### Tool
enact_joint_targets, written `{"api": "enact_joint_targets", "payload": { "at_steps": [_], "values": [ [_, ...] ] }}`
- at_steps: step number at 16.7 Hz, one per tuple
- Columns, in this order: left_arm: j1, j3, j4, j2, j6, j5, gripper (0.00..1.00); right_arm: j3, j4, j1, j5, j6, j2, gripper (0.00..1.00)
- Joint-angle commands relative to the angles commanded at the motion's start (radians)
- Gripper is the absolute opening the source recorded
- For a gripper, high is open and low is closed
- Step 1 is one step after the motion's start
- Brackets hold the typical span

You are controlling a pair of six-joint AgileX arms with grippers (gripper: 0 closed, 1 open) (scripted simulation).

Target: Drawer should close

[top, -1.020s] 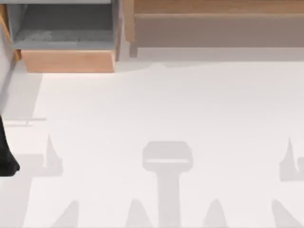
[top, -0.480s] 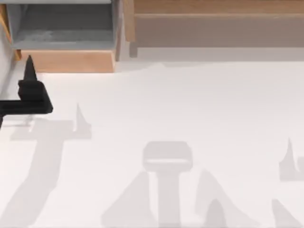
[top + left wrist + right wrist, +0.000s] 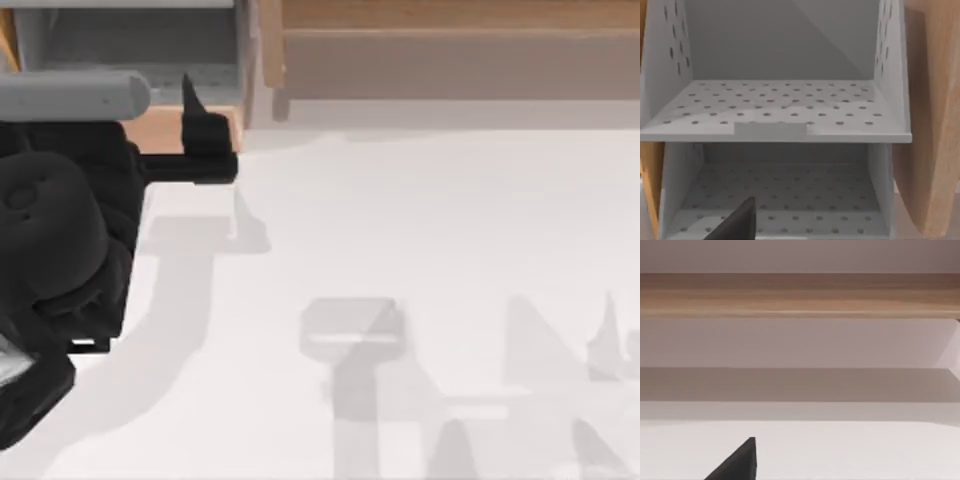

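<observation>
top view: the drawer [image 3: 150, 60] sits pulled out at upper left; the left gripper [image 3: 190, 105] overlaps the right end of its wooden front panel [image 3: 165, 132], finger state untellable; bare white table [image 3: 420, 220] spreads rightward. left wrist view: grey perforated drawer floor [image 3: 785, 192] lies just beyond a dark fingertip [image 3: 740, 222]. right wrist view: the right gripper's fingertip [image 3: 740, 462] faces the wooden shelf body [image 3: 800, 292]

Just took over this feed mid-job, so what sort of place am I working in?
Apparently a rendered tabletop test scene, not a lived-in room: a plain white table, a long wooden shelf body, and a grey-walled drawer with a light-brown wooden front panel, with the left pincer at it.
</observation>
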Motion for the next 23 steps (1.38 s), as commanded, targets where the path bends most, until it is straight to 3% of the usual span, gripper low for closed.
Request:
{"api": "enact_joint_targets", "payload": {
  "at_steps": [7,11,15,23],
  "values": [
    [-0.011,0.007,0.015,0.024,0.0,-0.012,1.0,0.0,0.0,0.0,0.0,0.0,0.0,1.0],
    [0.091,-0.043,0.058,0.069,0.102,0.084,1.0,0.0,0.0,0.0,0.0,0.0,0.0,1.0],
    [0.316,-0.144,0.155,0.184,0.336,0.298,1.0,0.0,0.0,0.0,0.0,0.0,0.0,1.0],
    [0.871,-0.276,0.444,0.506,0.99,0.875,1.0,0.0,0.0,0.0,0.0,0.0,0.0,1.0]
  ]
}}
